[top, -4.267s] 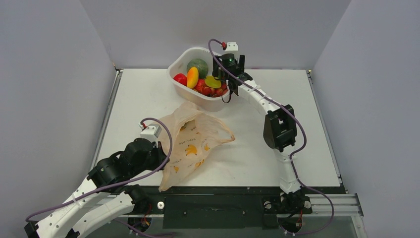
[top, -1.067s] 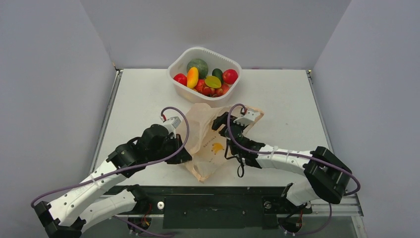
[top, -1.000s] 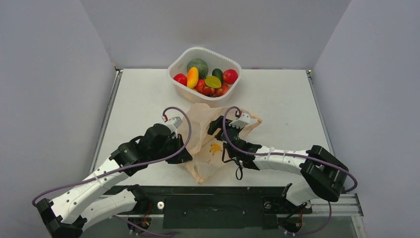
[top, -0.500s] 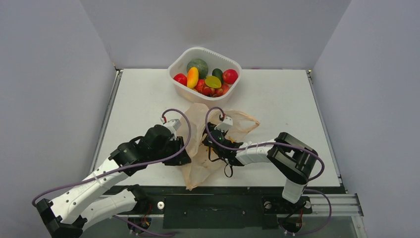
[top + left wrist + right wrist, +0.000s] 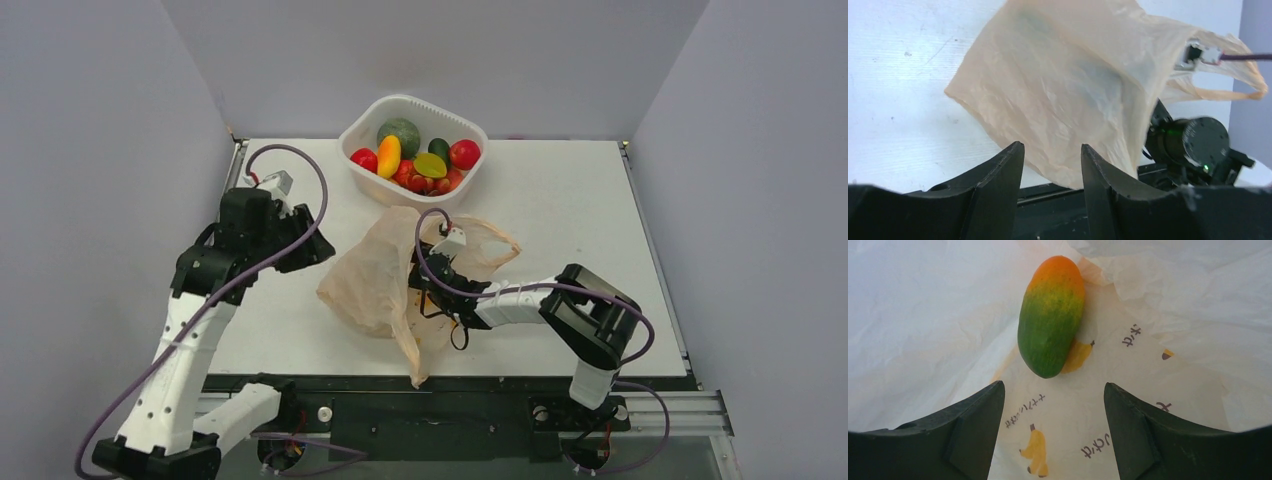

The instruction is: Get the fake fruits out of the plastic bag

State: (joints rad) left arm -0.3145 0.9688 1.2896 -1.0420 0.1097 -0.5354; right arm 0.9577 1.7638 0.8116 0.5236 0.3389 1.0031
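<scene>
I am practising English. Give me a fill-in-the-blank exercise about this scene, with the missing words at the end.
1. In the bag, a green and ____ fruit lies before the right gripper.
2. Its jaws are ____.
3. The left gripper holds ____.
4. More fruits fill the ____ tub.

Missing words: orange; open; nothing; white.

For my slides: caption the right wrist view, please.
Open right fingers inside the plastic bag, facing a green-and-orange fake mango.

Green melon in white tub
</scene>
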